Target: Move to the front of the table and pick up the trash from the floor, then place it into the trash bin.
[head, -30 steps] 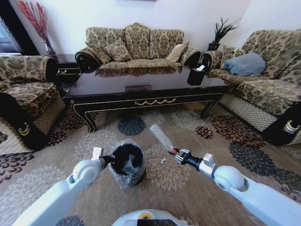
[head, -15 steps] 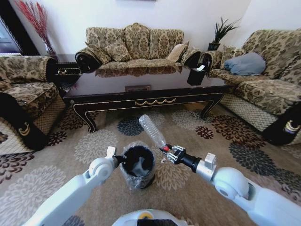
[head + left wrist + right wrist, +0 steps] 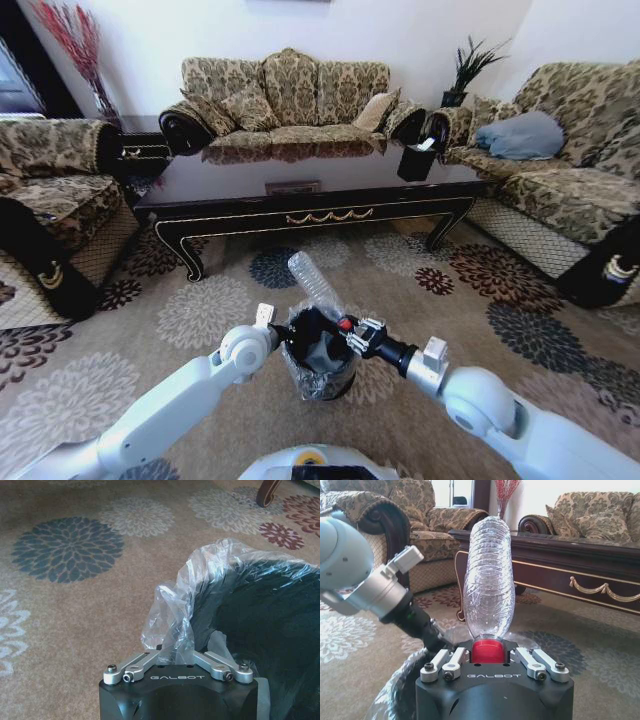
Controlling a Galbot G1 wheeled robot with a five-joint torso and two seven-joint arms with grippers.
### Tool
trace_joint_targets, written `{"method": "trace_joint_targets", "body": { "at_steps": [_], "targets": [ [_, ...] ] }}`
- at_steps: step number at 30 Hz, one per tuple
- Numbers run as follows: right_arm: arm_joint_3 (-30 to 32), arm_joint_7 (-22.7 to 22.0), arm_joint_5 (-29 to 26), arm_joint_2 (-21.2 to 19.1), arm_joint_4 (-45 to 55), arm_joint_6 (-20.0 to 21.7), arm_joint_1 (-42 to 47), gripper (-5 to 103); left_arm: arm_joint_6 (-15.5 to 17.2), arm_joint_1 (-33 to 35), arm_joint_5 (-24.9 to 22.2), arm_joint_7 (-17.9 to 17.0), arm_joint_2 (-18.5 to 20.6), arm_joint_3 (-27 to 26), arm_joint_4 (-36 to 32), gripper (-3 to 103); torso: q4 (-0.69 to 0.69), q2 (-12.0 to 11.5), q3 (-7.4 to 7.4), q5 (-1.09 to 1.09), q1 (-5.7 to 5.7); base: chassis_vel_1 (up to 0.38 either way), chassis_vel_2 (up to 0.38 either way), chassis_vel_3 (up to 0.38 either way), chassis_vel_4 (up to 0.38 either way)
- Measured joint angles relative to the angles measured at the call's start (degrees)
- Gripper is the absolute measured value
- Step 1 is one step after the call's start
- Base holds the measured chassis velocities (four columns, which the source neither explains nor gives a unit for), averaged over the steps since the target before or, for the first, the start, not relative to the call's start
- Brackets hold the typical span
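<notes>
Here your left gripper (image 3: 287, 336) was pinched on the lined trash bin (image 3: 322, 375) at its rim, your right gripper (image 3: 355, 333) clamped the clear plastic bottle (image 3: 313, 284) by its red cap above it, probably light, crushable and slippery.

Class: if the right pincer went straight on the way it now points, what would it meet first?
Probably the table near its left leg, some way ahead of the right pincer holding the bottle; depth is unclear.
</notes>
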State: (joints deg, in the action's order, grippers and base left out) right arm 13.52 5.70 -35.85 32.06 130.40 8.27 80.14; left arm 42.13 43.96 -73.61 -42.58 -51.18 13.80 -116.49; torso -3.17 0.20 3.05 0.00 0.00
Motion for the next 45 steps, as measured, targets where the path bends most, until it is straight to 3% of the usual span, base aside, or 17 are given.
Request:
{"method": "trace_joint_targets", "body": {
  "at_steps": [8, 10, 13, 16, 19, 22, 25, 27, 30, 35, 45],
  "targets": [
    [-0.57, 0.37, 0.83, 0.11, 0.3, 0.04, 0.07, 27, 0.0, 1.85, 0.61, 0.2, 1.09, -2.27, -0.29, 3, 0.01, 0.0, 0.0, 0.0, 0.0, 0.0, 0.0, 0.0, 0.0],
    [-0.62, 0.44, 1.01, 0.09, 0.24, -0.01, 0.07, 31, 0.0, 1.77, 0.62, 0.22, 1.05, -2.19, -0.27, 3, 0.0, 0.0, 0.0, 0.0, 0.0, 0.0, 0.0, 0.0, 0.0],
    [-0.68, 0.7, 1.13, -0.06, 0.28, -0.06, 0.06, 48, 0.01, 0.82, 0.69, 0.19, 0.32, -1.15, 0.21, 3, -0.01, -0.01, 0.0, -0.01, 0.0, 0.0, 0.0, 0.0, 0.0],
    [-0.67, 0.91, 1.13, -0.15, 0.41, -0.07, 0.08, 53, 0.01, 0.36, 0.66, 0.09, -0.11, -0.66, 0.43, 3, -0.01, 0.0, 0.0, 0.0, 0.0, 0.0, 0.0, 0.0, 0.0],
    [-0.3, 1.17, 1.21, -0.25, 0.52, -0.17, 0.55, 70, 0.01, 0.04, 0.63, 0.0, -0.41, -0.07, 0.55, 3, -0.01, 0.0, 0.0, 0.0, 0.0, 0.0, 0.0, 0.0, 0.0],
    [-0.1, 1.29, 1.38, -0.28, 0.51, -0.27, 0.82, 75, 0.01, 0.06, 0.62, -0.03, -0.4, -0.04, 0.55, 3, -0.01, 0.0, 0.0, 0.0, 0.0, 0.0, 0.0, 0.0, 0.0],
    [-0.03, 1.41, 1.52, -0.16, 0.5, -0.34, 1.08, 90, 0.01, 0.6, 0.68, -0.03, -0.15, -0.38, 0.51, 3, 0.0, 0.0, 0.0, 0.0, 0.0, 0.0, 0.0, 0.0, 0.0],
    [-0.03, 1.46, 1.55, -0.11, 0.5, -0.34, 1.13, 90, 0.01, 0.91, 0.75, -0.02, -0.03, -0.65, 0.45, 3, -0.01, 0.0, 0.0, 0.0, 0.0, 0.0, 0.0, 0.0, 0.0],
    [0.08, 1.51, 1.58, -0.13, 0.5, -0.34, 1.13, 100, 0.01, 2.03, 1.16, 0.14, 0.43, -1.88, 0.28, 3, 0.0, 0.0, 0.0, 0.0, 0.0, 0.0, 0.0, 0.0, 0.0],
    [2.43, 0.93, -0.5, 0.39, 1.15, -0.19, 0.47, 100, 0.02, 4.59, 3.49, 2.16, 2.28, -6.66, 0.48, 3, 0.0, 0.0, 0.0, 0.0, 0.0, 0.0, 0.0, 0.0, 0.0],
    [6.2, -0.71, -5.7, 0.15, -0.14, 0.15, -0.99, 100, 0.02, 8.59, 2.97, 4.32, 6.9, -14.23, -0.5, 3, -0.01, 0.0, 0.0, -0.01, 0.0, 0.0, 0.0, 0.0, 0.0]
  ]
}}
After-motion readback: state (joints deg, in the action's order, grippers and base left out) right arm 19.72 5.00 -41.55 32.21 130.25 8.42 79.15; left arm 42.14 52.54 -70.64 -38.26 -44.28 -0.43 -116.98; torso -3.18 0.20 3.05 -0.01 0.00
